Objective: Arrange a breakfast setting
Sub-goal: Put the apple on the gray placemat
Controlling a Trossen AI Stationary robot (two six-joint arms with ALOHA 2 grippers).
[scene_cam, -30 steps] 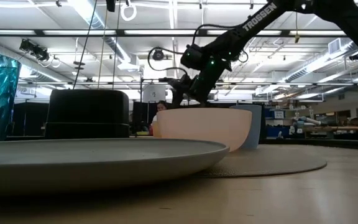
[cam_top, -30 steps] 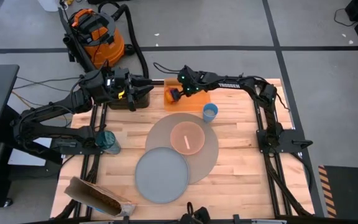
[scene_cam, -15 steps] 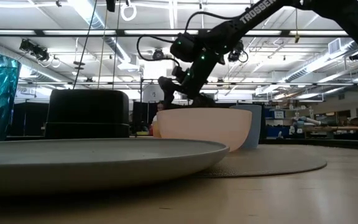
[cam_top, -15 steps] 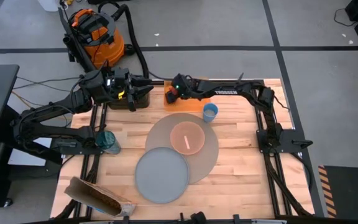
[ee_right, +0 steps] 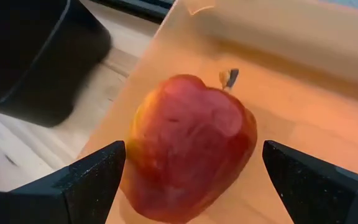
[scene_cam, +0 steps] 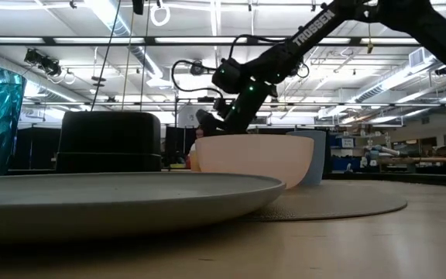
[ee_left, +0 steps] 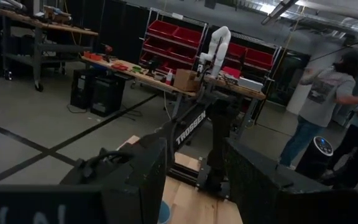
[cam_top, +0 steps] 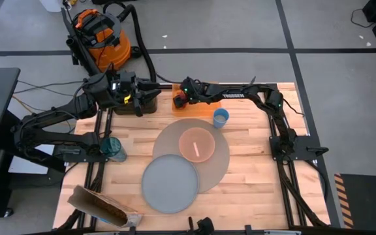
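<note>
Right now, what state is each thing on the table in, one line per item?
Red-yellow apple: in the orange tray, between the open right gripper's fingers, not gripped.
Small pink bowl: upright on the round grey-brown mat, metal spoon inside.
Grey plate: empty, overlapping the mat.
Light-blue cup: upright.
Left gripper: over the black toaster.

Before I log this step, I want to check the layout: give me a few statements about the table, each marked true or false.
1. The right gripper is open, with the apple between its fingers. True.
2. The apple lies on the plate. False: it lies in the orange tray.
3. The spoon is in the pink bowl. True.
4. The bowl sits on the plate. False: it sits on the mat; nothing is on the plate.
5. The blue cup stands on the bare table beside the mat. True.
6. The left gripper is over the mat. False: it is by the toaster.
</note>
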